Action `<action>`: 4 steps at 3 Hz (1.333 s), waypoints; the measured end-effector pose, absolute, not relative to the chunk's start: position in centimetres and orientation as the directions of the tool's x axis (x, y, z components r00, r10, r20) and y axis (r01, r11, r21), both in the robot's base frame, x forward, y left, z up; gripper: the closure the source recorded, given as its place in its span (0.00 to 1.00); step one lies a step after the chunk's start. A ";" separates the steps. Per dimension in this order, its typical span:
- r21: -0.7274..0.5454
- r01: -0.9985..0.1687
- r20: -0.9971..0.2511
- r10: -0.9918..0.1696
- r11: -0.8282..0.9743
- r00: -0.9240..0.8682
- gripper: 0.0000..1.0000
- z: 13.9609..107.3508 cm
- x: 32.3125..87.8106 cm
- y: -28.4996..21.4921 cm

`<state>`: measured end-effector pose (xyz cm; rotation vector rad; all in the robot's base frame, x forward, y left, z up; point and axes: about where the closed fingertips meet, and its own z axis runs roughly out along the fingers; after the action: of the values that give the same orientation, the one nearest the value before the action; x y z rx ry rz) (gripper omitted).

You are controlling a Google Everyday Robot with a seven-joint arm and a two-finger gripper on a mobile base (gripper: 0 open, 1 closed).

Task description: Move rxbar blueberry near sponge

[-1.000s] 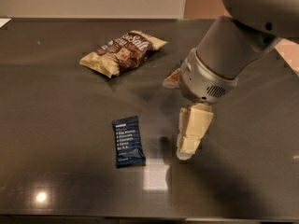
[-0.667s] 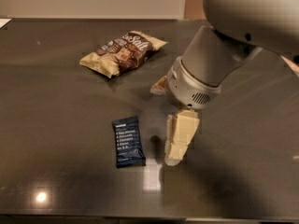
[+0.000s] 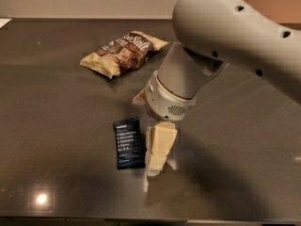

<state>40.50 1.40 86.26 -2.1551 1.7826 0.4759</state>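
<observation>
The rxbar blueberry [image 3: 129, 142] is a flat dark navy wrapper with white text, lying on the dark table [image 3: 56, 107] near the front centre. My gripper [image 3: 157, 150] hangs cream-coloured from the grey wrist, directly to the right of the bar and low over the table, right beside its edge. The sponge is not in sight; the pale tan corner [image 3: 140, 97] to the left of the wrist, behind the bar, is part of my gripper.
A tan-and-brown snack bag [image 3: 123, 52] lies at the back, left of my arm. My large grey arm [image 3: 225, 36] covers the right half of the view. The table's front edge runs along the bottom.
My arm has swung left and nearer the camera. The gripper has moved from well right of the bar to right beside its right edge. The bar has not moved.
</observation>
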 end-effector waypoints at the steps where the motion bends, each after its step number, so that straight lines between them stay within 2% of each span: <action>1: -0.016 -0.982 -0.433 -0.884 -0.190 0.178 0.00 84.9 40.3 2.6; 4: 0.003 -0.983 -0.400 -0.901 -0.186 0.169 0.00 81.8 41.7 4.1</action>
<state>41.73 4.14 81.77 -2.1900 1.8164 0.4604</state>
